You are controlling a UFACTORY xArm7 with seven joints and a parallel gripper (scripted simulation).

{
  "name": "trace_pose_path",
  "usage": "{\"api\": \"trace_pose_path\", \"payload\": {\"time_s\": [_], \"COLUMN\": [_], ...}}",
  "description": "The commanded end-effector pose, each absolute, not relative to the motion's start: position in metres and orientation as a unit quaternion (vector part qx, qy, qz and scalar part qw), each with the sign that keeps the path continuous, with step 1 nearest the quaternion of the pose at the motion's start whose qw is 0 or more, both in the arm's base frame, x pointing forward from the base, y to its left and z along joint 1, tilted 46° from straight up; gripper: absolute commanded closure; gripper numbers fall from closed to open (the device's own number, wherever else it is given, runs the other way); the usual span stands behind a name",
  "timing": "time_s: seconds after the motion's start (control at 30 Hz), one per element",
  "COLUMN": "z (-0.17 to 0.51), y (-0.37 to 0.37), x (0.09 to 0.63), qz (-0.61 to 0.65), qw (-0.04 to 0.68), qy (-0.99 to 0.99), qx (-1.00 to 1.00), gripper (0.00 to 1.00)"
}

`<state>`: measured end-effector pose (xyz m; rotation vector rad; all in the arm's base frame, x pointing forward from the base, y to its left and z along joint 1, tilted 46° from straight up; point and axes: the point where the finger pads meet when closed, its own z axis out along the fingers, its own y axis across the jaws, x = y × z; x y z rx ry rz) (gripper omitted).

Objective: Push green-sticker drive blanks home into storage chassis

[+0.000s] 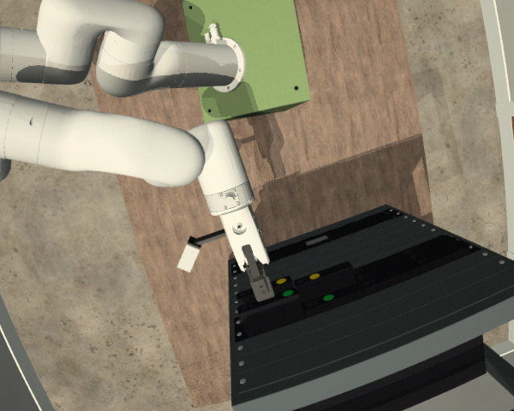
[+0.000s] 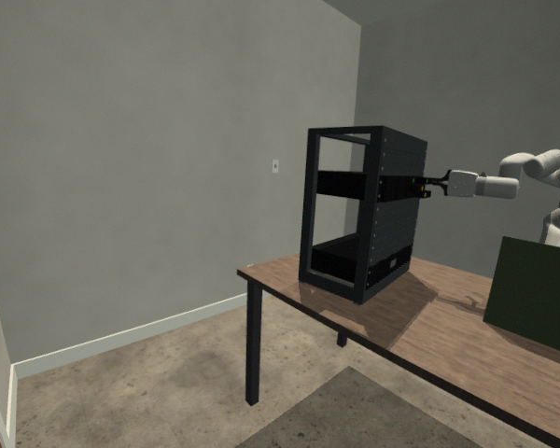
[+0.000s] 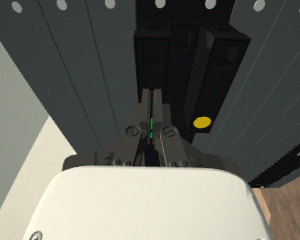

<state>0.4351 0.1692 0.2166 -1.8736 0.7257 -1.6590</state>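
A wooden table (image 2: 444,337) on dark legs is being seen standing on a mottled concrete floor (image 2: 140,385). Two things are being carried directly on it. In the top view, the black rack (image 1: 381,318) is being borne toward the five o'clock end of the board, while a green box (image 1: 265,48) is being carried toward twelve o'clock, well apart from it.

Yellow-stickered blank (image 3: 216,75) beside tool (image 3: 152,102)

No text or label can be read.
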Motion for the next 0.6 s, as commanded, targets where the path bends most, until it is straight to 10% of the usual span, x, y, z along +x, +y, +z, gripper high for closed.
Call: {"api": "trace_pose_path", "payload": {"time_s": [0.0, 0.57], "z": [0.2179, 0.217], "y": [0.1706, 0.171], "x": [0.4359, 0.4454], "qz": [-0.614, -0.614], "qw": [0.266, 0.266], "qy": [0.268, 0.268], "qx": [-0.693, -0.693], "gripper": [1.0, 1.0]}}
